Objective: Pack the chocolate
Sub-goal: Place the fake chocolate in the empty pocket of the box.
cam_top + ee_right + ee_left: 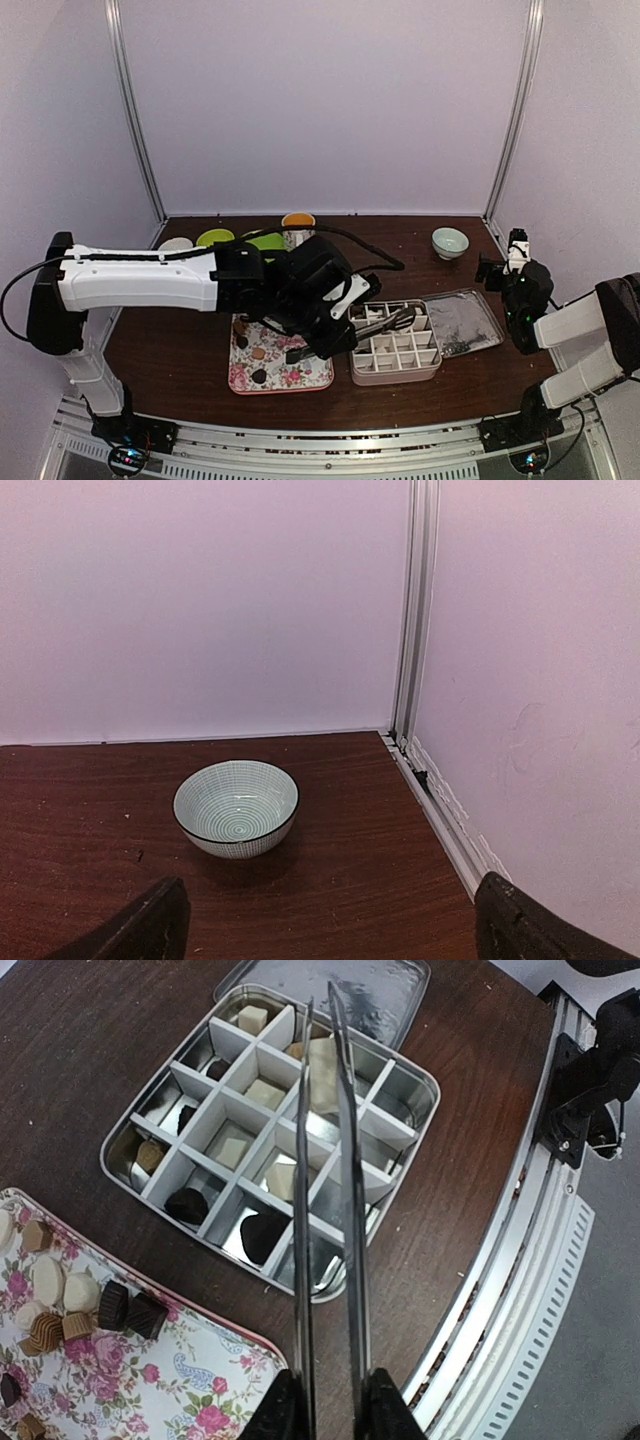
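Left arm (140,280): long link held level, reaching out sideways from its base, wrist bent downward. Left gripper (330,1405): fingers (283,1408) clamped on the handle end of metal tongs (345,1180), whose two blades run straight ahead of the pincer, a narrow gap between them. Right arm (575,325): folded close to its base. Right gripper (330,930): fingers (150,925) spread wide apart.

My top camera sits high behind the arm bases and looks down on the whole counter (170,350). The left wrist camera looks down past the left hand (335,1405), along its tongs (348,1210), close over the divided tin (405,1090) and flowered tray (200,1380), which the top view shares. The right wrist camera is low, facing the back corner bowl (237,810), also visible from above.
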`<state>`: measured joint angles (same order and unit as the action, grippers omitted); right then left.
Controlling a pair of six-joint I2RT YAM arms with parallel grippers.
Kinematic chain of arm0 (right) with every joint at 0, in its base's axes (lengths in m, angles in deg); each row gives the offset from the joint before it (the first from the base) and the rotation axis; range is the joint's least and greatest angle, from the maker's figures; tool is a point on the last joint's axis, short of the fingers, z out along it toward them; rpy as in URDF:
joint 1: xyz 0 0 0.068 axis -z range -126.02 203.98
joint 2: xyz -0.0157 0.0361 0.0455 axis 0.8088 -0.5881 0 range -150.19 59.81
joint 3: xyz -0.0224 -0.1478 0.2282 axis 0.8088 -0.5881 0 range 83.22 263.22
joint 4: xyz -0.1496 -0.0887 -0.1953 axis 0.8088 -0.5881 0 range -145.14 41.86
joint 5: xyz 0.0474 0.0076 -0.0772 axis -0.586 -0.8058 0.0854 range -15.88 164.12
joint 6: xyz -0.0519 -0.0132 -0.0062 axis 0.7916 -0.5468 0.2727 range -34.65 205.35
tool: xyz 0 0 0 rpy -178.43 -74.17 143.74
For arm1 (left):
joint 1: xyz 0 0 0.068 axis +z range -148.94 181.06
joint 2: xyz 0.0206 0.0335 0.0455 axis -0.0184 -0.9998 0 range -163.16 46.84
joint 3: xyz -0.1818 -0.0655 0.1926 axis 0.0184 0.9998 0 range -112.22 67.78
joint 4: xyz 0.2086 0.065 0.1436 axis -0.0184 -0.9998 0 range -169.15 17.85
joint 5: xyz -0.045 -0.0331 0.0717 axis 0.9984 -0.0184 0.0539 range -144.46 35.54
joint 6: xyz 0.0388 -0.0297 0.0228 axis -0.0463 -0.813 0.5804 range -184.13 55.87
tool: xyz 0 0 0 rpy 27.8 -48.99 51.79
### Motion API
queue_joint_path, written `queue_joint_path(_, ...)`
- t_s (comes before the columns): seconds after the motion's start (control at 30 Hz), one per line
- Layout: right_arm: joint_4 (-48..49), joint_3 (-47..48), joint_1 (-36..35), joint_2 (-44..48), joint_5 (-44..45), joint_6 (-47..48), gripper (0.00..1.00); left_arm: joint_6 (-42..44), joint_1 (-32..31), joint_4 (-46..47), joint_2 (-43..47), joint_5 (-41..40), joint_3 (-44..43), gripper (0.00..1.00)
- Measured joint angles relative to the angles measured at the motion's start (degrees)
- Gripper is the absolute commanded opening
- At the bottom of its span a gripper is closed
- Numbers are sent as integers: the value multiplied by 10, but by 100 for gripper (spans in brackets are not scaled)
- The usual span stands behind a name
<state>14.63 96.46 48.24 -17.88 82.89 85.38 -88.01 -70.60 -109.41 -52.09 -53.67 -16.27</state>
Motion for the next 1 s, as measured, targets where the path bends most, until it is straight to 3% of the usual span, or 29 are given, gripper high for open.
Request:
queue_joint_path(0.5,0,0,0,0,0,0,100,-1,-2,57,-38,6,16,22)
queue_joint_path(0.9,0,0,0,0,0,0,100,-7,-2,66,-46,6,24,37)
queue_joint_path(1.0,0,0,0,0,0,0,100,-9,-2,74,-46,7,30,37)
